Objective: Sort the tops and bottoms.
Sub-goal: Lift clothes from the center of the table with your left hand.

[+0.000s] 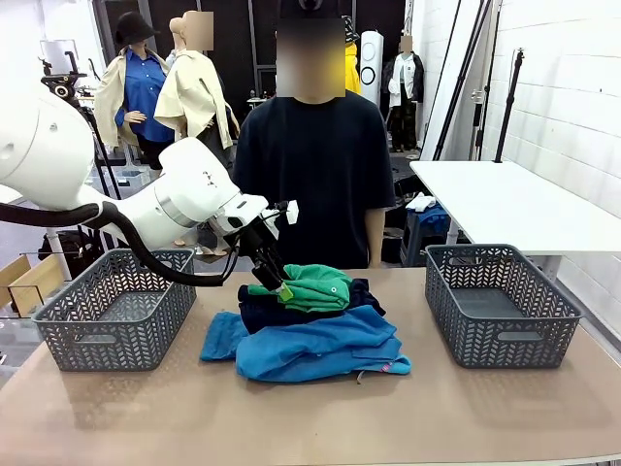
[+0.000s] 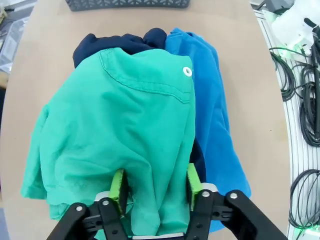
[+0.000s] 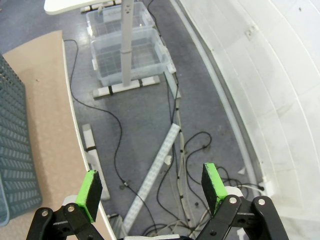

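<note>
At the middle of the tan table (image 1: pixel 107 417), a single heap of four garments, between the left basket (image 1: pixel 114 309) and the right basket (image 1: pixel 500 303), well apart from both. Beyond the heap, at the far edge, a person (image 1: pixel 315 165) in a black T-shirt.

On top of the heap, toward its far side: green top (image 1: pixel 318 287), crumpled, long axis across the table, left to right. In the left wrist view, stretches away from the camera, with a seamed edge and a white snap (image 2: pixel 187 71) at the end farthest from the fingers. Directly beneath: navy shirt (image 1: pixel 291 313), bunched, peeking out at both sides of the green. Nearer the robot: medium blue bottoms (image 1: pixel 310 345), long axis also left to right, overlapping the navy. Under those, at the near right: turquoise bottoms (image 1: pixel 335 371), with a pink tag (image 1: pixel 391 369) at the right end.

Left gripper (image 1: pixel 279 283) down at the green top's left end, tilted. Jaws at about half width around a raised fold of green cloth, pads (image 2: pixel 118 185) touching it on both sides.

Right gripper (image 3: pixel 152 192) off the table's side, over grey floor (image 3: pixel 150 110) and black cables (image 3: pixel 117 150). Jaws spread wide, holding nothing.
</note>
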Motion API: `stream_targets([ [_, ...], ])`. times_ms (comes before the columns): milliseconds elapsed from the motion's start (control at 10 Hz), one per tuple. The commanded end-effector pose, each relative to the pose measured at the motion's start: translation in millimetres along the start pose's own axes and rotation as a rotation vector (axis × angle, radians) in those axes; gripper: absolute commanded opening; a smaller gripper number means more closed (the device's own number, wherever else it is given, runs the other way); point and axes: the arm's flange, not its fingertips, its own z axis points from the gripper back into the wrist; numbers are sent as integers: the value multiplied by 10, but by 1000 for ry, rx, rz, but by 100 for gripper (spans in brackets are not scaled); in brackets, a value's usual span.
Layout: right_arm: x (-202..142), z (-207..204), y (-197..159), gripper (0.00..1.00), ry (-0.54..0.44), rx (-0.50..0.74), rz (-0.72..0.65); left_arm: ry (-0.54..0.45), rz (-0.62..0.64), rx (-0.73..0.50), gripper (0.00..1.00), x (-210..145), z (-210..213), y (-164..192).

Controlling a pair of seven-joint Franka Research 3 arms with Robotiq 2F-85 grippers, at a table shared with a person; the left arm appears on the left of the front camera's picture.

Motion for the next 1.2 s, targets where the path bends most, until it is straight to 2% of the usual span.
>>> stream_targets([
  [0,-8,2,-15,100,7,3,2,-6,-16,-7,0,-18,15,29],
  [300,-8,2,-15,100,7,3,2,-15,-10,-15,0,-23,34,17],
  [500,-8,2,-15,100,7,3,2,-28,-5,-20,0,-2,195,-45],
  [600,-8,2,-15,100,7,3,2,-29,13,1,0,43,376,-77],
  [800,-8,2,-15,100,7,3,2,-85,-48,32,0,232,930,-135],
  [1100,-8,2,-15,100,7,3,2,-96,-134,112,0,577,1709,-291],
])
